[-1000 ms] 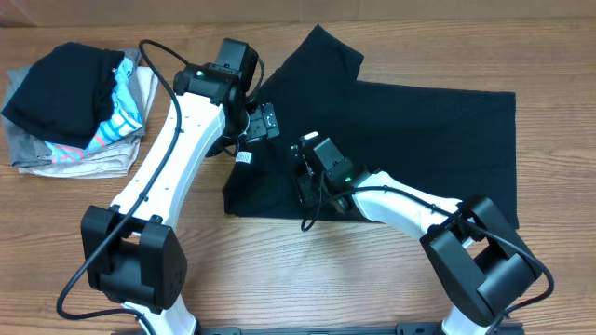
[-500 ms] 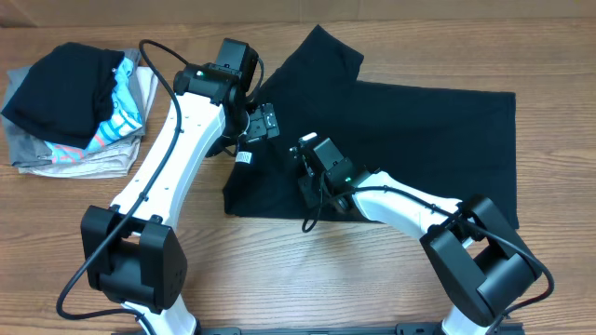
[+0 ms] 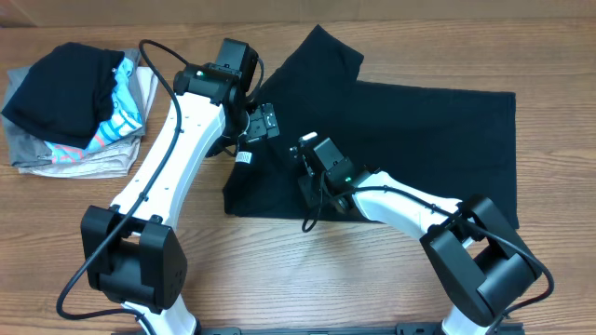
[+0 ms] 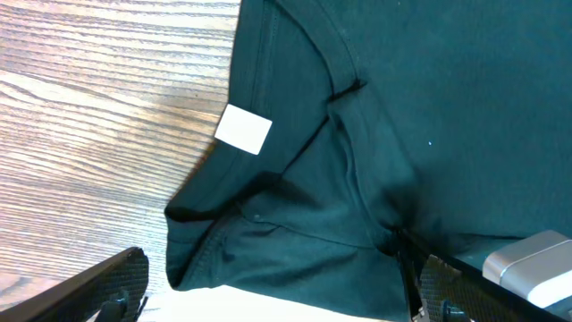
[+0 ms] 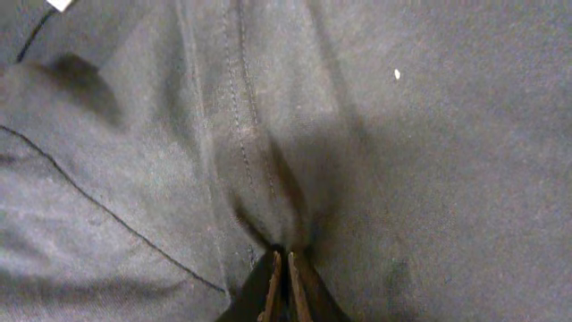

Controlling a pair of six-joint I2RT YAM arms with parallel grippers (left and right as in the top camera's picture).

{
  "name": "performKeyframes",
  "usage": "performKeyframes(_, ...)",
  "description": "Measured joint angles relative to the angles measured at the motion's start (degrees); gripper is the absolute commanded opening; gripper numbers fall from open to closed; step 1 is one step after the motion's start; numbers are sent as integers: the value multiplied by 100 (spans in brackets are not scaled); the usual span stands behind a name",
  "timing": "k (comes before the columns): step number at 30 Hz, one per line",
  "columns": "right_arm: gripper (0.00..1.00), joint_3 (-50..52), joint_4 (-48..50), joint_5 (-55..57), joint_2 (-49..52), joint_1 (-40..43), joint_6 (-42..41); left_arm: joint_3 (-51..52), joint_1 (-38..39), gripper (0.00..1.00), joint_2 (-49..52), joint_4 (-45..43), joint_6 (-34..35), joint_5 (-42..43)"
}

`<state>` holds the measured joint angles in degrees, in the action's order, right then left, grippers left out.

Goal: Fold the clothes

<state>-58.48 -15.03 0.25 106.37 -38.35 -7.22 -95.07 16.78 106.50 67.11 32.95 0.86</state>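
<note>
My right fingers (image 5: 287,266) are pressed tight together on a small pinch of the black T-shirt (image 3: 419,140). The cloth puckers up into their tips as a narrow ridge, and a stitched seam (image 5: 234,107) runs down into that ridge. The pinch sits in the shirt's neck end, a little in from its near hem (image 3: 270,212).

My left fingers (image 4: 105,284) stand wide apart and hold nothing. One hangs over bare wood just off the shirt's edge and the other over black cloth, with the rumpled neck end of the shirt between them. The white label (image 4: 243,130) lies flat at the shirt's border, beside the ribbed collar (image 4: 344,67). Below the label the fabric is bunched into soft folds.

The two sets of fingers are near each other over this same end of the shirt, so it is crowded there.

The rest of the shirt lies spread on the counter (image 3: 279,270). Its body is smooth out to a straight edge on my right, and one sleeve (image 3: 321,56) juts out on the far side. Bare wood runs along the shirt's near hem, with a narrower strip beyond its right edge.

A pile of folded garments (image 3: 70,112) sits well apart from the shirt on my left, past my left arm, with open wood between the pile and the shirt's neck end
</note>
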Motion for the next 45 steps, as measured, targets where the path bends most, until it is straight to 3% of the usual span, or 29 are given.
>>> performKeyframes(13, 4, -66, 243, -2, 0, 511, 2, 0, 0, 100, 0, 0, 0, -2)
performKeyframes(38, 9, -70, 664, 487, 0, 1143, 129, 0, 2, 100, 0, 0, 0, 0)
performKeyframes(45, 9, -280, 68, -243, -74, 1244, 129, 0, 2, 100, 0, 0, 0, 0)
